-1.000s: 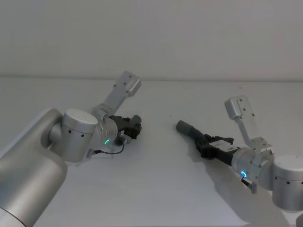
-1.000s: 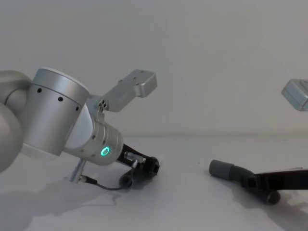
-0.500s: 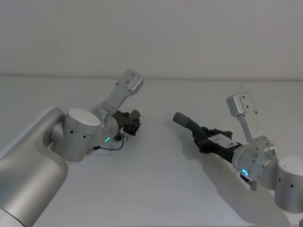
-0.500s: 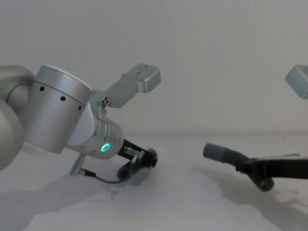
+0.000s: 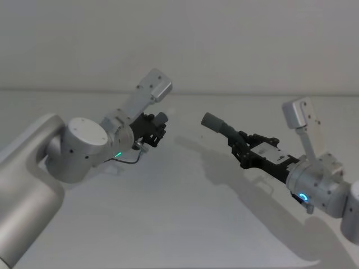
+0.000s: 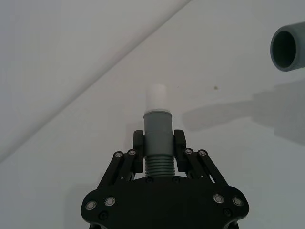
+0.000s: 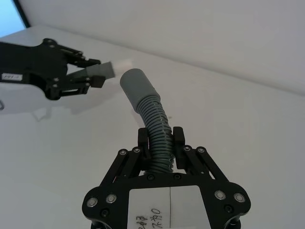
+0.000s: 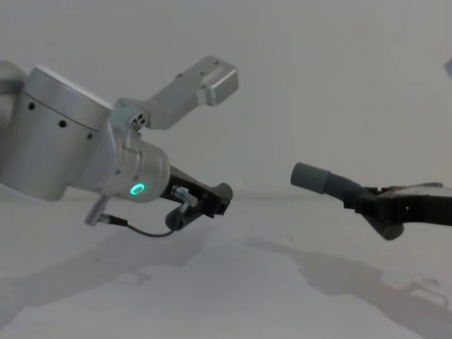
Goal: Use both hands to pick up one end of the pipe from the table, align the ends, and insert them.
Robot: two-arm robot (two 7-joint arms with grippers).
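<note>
Both pipe halves are held up off the tabletop (image 5: 168, 224), no contact with it. The left pincer (image 6: 158, 139) is clamped on the shorter pipe piece (image 6: 157, 125), right at its smooth collar, and the white tip (image 6: 156, 98) sticks out past the fingers. The right pincer (image 7: 161, 137) is clamped on the ribbed bend of the longer pipe piece (image 7: 153, 117), collar out front. That collar's open mouth (image 6: 288, 40) faces the left pincer, with a clear gap between the two ends.
</note>
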